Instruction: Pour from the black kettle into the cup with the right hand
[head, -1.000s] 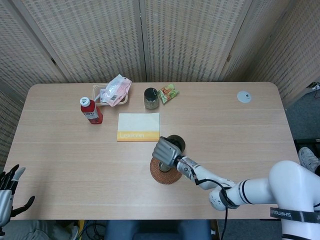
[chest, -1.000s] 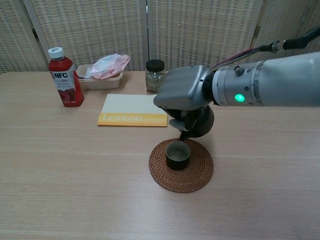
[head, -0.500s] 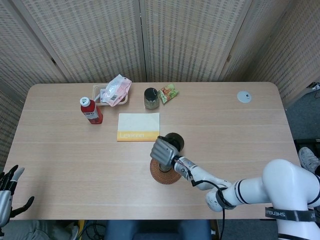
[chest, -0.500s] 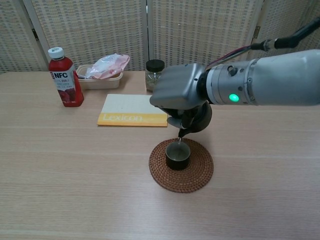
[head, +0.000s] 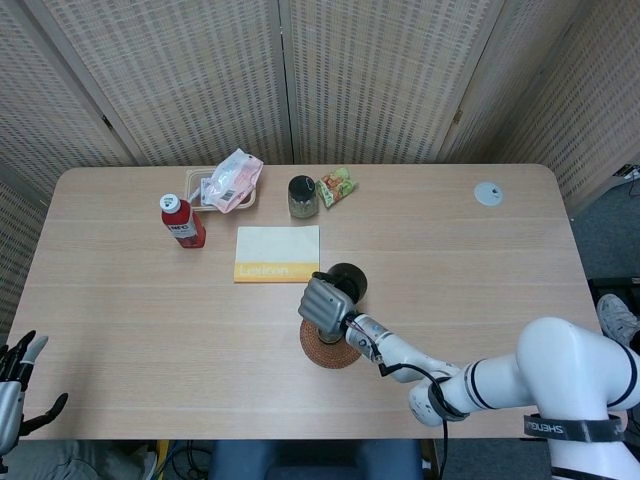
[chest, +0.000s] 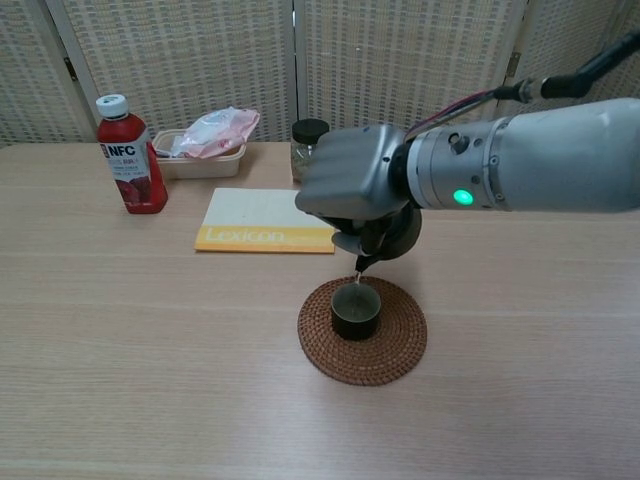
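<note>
our right hand (chest: 350, 185) is clamped around the black kettle (chest: 395, 232), holding it tilted above the worktop (chest: 150, 340) with its spout pointing down over the cup (chest: 356, 310); a thin stream seems to run from spout to cup. the dark cup stands in the middle of a round woven coaster (chest: 380, 350). behind the kettle lies a cream and yellow lexicon book (chest: 262, 222). further back we see a red nfc bottle (chest: 128, 157), a tray (chest: 190, 164) holding a pink packet (chest: 215, 129), and a dark-lidded jar (chest: 308, 145). our left hand (head: 18, 385) hangs off the worktop's near left corner, fingers spread and holding nothing.
</note>
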